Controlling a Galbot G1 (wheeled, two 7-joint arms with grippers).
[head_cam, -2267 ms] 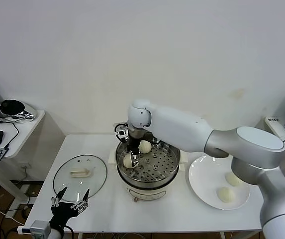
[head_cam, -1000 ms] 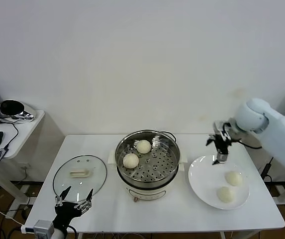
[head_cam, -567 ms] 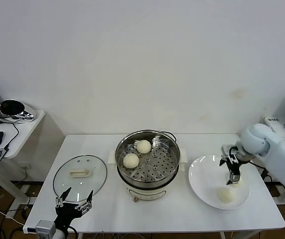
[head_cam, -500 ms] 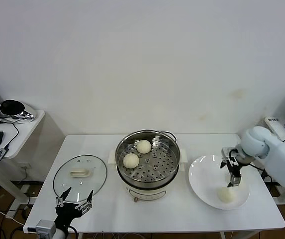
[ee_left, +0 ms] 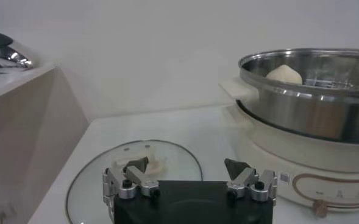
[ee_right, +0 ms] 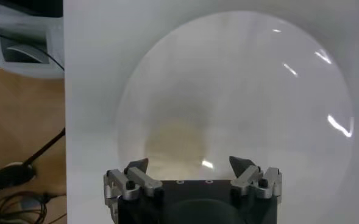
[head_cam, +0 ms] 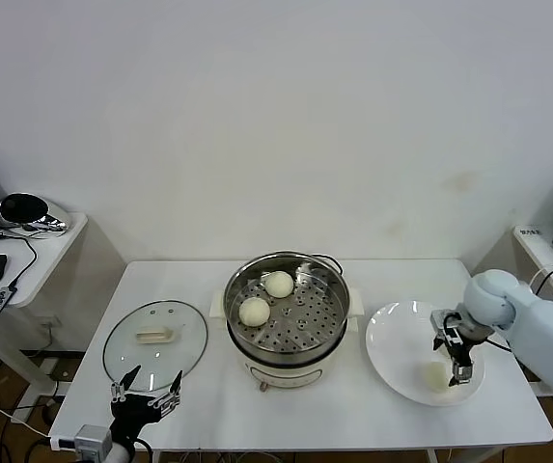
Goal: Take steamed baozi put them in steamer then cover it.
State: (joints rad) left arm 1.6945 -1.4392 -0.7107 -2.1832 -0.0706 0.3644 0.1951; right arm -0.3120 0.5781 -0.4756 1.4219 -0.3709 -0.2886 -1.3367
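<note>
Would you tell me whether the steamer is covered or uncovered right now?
Uncovered: the steamer shows two baozi inside, and the glass cover lies beside it.

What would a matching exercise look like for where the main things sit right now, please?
Things:
1 cover
2 two baozi
3 right gripper
4 left gripper

Places:
A over the plate, fingers open
B flat on the table, left of the steamer
C on the steamer's tray
D at the table's front edge, near the cover

Pairs: 1-B, 2-C, 3-A, 4-D.

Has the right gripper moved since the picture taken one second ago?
Yes. The right gripper went from above the plate's far rim down toward its near side.
</note>
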